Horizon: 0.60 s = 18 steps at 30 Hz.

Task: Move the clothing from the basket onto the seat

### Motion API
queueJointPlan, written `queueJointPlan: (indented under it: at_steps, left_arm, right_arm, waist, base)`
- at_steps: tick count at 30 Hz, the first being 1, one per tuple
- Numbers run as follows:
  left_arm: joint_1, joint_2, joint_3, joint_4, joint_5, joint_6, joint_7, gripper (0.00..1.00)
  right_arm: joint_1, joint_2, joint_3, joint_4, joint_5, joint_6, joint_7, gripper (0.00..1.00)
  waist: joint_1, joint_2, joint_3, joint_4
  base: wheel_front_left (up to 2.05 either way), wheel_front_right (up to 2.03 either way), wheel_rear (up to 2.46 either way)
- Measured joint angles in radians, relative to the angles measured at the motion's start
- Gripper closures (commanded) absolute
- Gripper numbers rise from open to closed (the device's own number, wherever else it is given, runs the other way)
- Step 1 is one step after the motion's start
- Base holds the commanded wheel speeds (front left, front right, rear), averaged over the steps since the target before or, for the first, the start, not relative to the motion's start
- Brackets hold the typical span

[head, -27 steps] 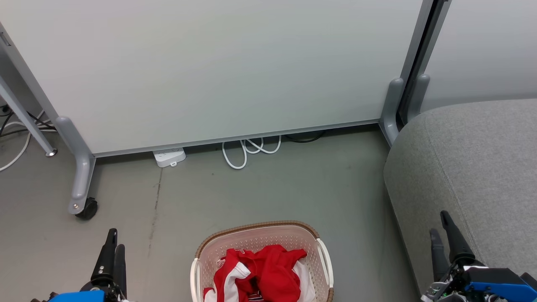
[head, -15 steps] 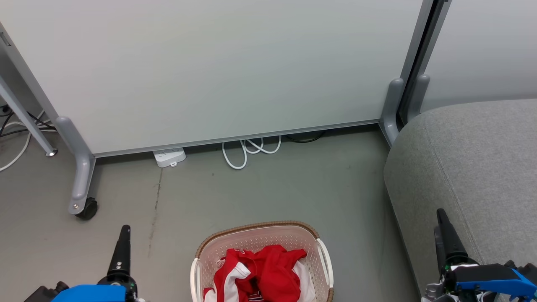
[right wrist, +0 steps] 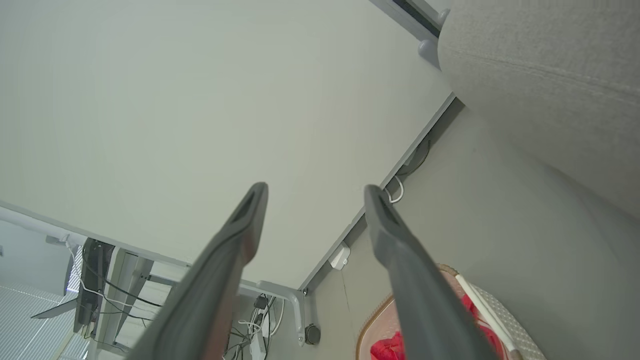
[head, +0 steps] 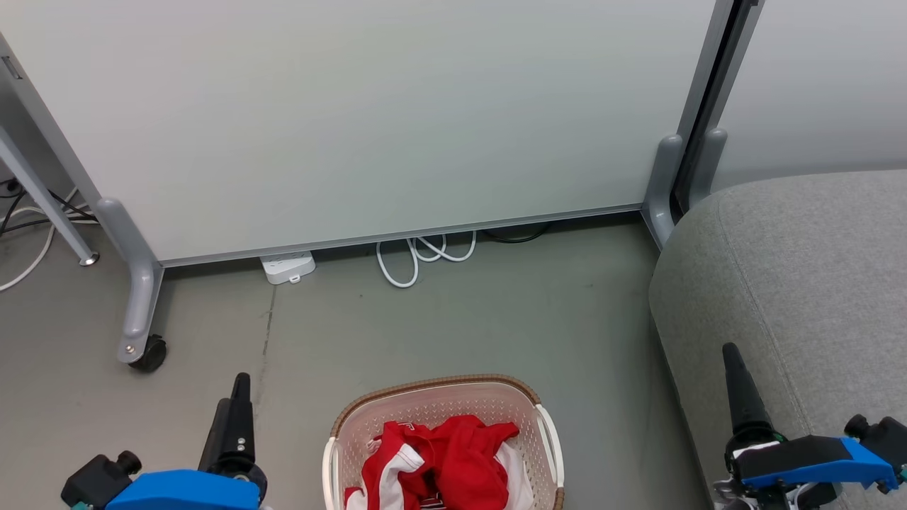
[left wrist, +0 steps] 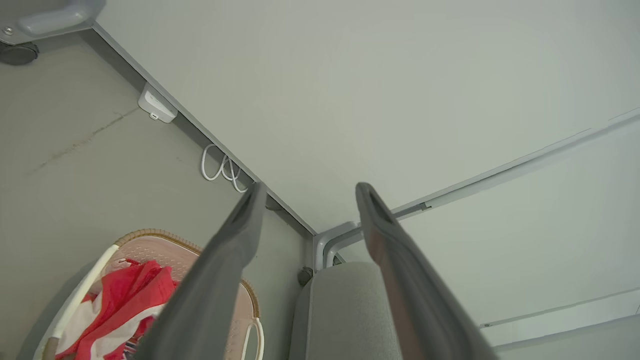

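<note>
Clothing (head: 443,460), red and white, lies heaped in the basket (head: 432,381) on the floor, left of the seat (head: 801,269). Left gripper (left wrist: 310,187) and right gripper (right wrist: 316,187) hover on either side, jaws spread and empty. We should descend centrally, pinch one bunched fold, and lift clear of the rim before swinging right.

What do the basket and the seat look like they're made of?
Basket: likely matte cream plastic, its walls perforated with regular holes; brown woven-look rim.
Seat: seemingly grey upholstery fabric, matte, with coarse visible weave and a stitched seam.
</note>
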State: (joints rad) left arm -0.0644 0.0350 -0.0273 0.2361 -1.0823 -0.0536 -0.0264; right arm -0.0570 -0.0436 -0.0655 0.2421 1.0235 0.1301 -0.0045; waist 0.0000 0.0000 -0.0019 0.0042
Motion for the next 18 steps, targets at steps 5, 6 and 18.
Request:
queueJointPlan:
  at_steps: [5, 6, 18]
  left_arm:
    - [0.0, 0.001, -0.021, -0.007, 0.095, 0.004, -0.019, 0.0]
    - [0.0, 0.002, -0.024, -0.009, 0.111, 0.007, -0.021, 0.0]
    - [0.0, 0.004, -0.062, -0.012, 0.284, 0.019, -0.061, 0.0]
  right_arm:
    - [0.0, 0.0, 0.004, -0.012, -0.08, 0.0, -0.001, 0.0]
    - [0.001, 0.0, 0.005, -0.015, -0.094, 0.0, -0.002, 0.0]
    - [0.007, -0.001, 0.019, -0.034, -0.267, 0.0, -0.016, 0.0]
  waist:
    - [0.0, 0.0, -0.002, 0.0]
    - [0.0, 0.0, -0.002, 0.0]
    - [0.0, 0.0, -0.001, -0.001]
  base:
    - [0.0, 0.0, 0.0]
    - [0.0, 0.0, 0.0]
    - [0.0, 0.0, 0.0]
